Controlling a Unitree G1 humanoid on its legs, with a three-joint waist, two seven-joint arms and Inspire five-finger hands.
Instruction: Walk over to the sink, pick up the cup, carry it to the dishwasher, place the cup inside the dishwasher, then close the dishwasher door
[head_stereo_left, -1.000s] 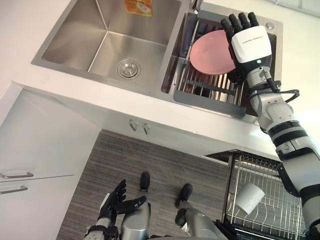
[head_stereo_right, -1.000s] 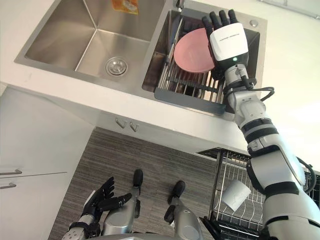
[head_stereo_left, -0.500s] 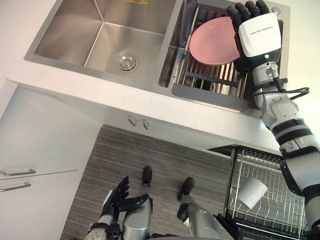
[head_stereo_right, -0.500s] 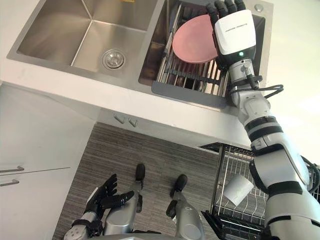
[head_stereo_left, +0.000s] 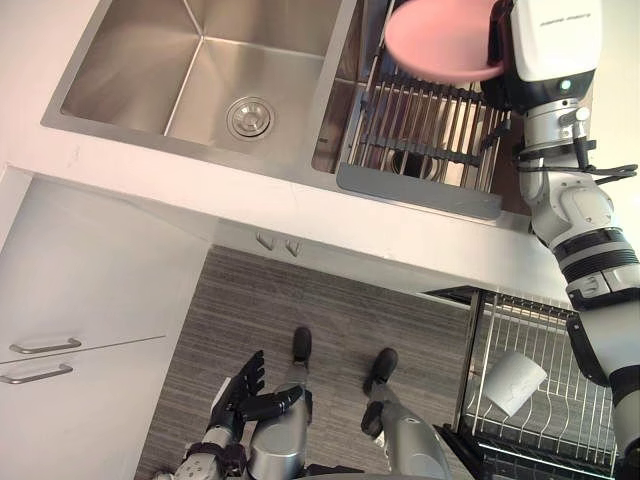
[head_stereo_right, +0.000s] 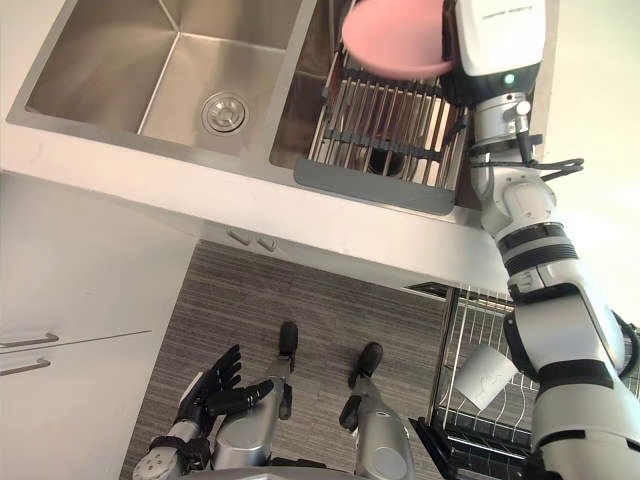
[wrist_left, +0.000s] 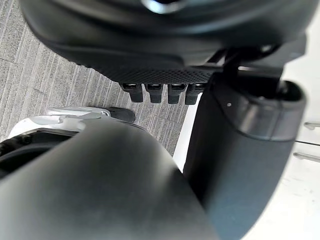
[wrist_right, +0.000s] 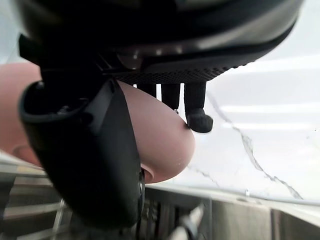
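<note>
A round pink plate (head_stereo_left: 445, 40) hangs above the dish rack (head_stereo_left: 430, 130) in the sink's right basin, and my right hand (head_stereo_left: 545, 45) is shut on it. In the right wrist view the thumb (wrist_right: 95, 160) lies across the plate's (wrist_right: 165, 140) near face and the curled fingers (wrist_right: 197, 107) reach round its far edge. A white cup (head_stereo_left: 515, 382) lies on its side in the pulled-out dishwasher rack (head_stereo_left: 480, 350) at the lower right. My left hand (head_stereo_left: 245, 385) hangs low over the floor, open and empty.
The steel left basin (head_stereo_left: 200, 80) with its drain (head_stereo_left: 248, 117) lies beside the rack. A white counter edge (head_stereo_left: 250, 200) runs across the front of the sink. White cabinet doors with handles (head_stereo_left: 40, 347) stand at the left, above grey wood floor (head_stereo_left: 330, 310).
My right hand's fingers have curled round the pink plate and raised it off the rack, towards the sink's far side. The camera has shifted a little. The left hand stays put.
</note>
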